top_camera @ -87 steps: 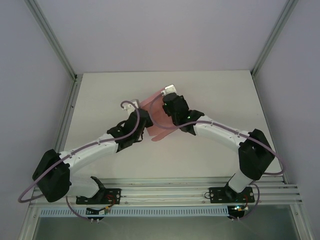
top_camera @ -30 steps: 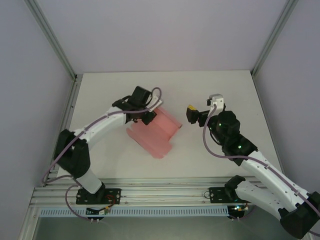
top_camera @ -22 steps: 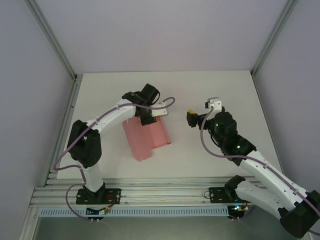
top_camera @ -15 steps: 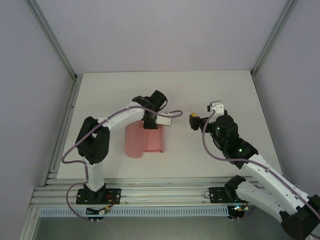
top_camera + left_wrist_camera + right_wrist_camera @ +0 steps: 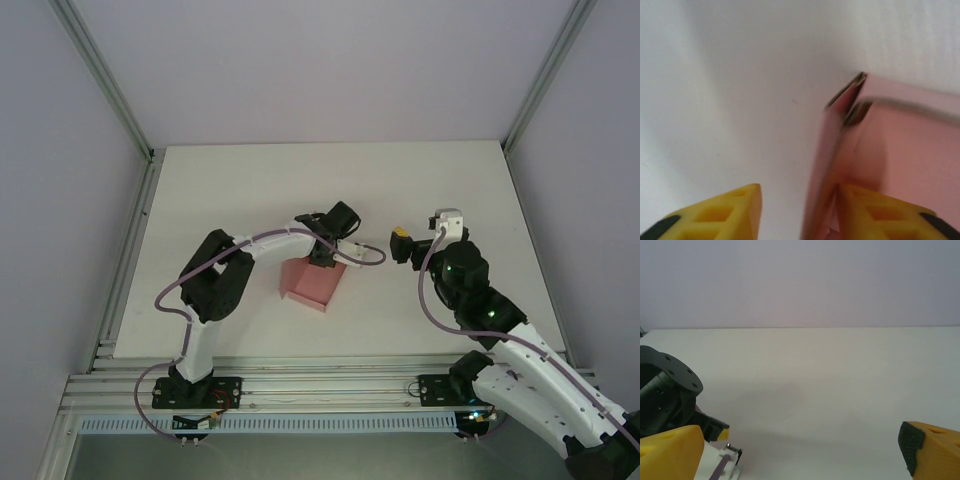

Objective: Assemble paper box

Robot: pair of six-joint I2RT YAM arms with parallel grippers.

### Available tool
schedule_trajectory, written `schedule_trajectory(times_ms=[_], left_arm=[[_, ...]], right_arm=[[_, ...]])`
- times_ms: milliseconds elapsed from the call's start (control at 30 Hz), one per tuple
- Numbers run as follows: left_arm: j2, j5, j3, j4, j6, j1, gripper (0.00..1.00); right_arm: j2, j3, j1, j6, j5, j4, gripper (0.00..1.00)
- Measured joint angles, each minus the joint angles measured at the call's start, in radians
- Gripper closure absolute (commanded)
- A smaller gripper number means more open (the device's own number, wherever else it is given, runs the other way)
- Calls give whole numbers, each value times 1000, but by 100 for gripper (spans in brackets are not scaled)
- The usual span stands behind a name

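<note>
The paper box (image 5: 313, 283) is a pale pink, partly folded card shape lying on the white table (image 5: 450, 180) near its middle. My left gripper (image 5: 333, 256) hangs over the box's far edge. In the left wrist view an upright wall of the paper box (image 5: 900, 150) rises between the yellow fingertips (image 5: 735, 212). It leans against the right one, with a clear gap to the left one, so the left gripper (image 5: 800, 215) is open. My right gripper (image 5: 413, 244) hovers to the right of the box, open wide and holding nothing (image 5: 800, 455).
The left arm is folded back sharply, with its elbow (image 5: 215, 285) left of the box. The left wrist's dark body (image 5: 665, 390) shows at the left of the right wrist view. A metal rail (image 5: 330, 390) runs along the near edge. Grey walls enclose the table.
The left arm swung the pink card rightward and turned it, and it now lies more folded near the middle. The left jaws have parted from their shut grip. The right gripper drifted slightly right.
</note>
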Motion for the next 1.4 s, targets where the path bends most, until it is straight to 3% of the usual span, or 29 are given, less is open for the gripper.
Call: schedule_trajectory(times_ms=[233,267,367,533,700,833,967,1200,1333,1400], left_arm=[[-54,4,0,11,-32,-5,39],[-80,21,0,7,-40,-5,33],[-185,92,-12,6,-84,-6,0],[-382,175,-31,81,-294,-3,0],[-510,96,-35,218,-697,57,0],[-618,-40,-134,273,-1051,198,0],[-752,-157,-317,261,-1340,361,0],[-929,-262,-581,155,-1564,405,0],[-982,-272,-648,127,-1626,406,0],[-984,-274,-658,116,-1643,406,0]], right_arm=[[31,1,-29,16,-3,-40,0],[36,2,-40,24,-8,-47,0],[62,13,-81,50,-40,-71,0],[167,66,-158,72,-176,-116,0],[406,216,-174,69,-341,-177,0],[617,320,-167,21,-540,-175,4],[835,429,-114,-41,-638,-186,13],[1103,536,-46,-88,-679,-192,21],[1166,536,-44,-92,-675,-161,45],[1189,538,-43,-85,-677,-151,51]])
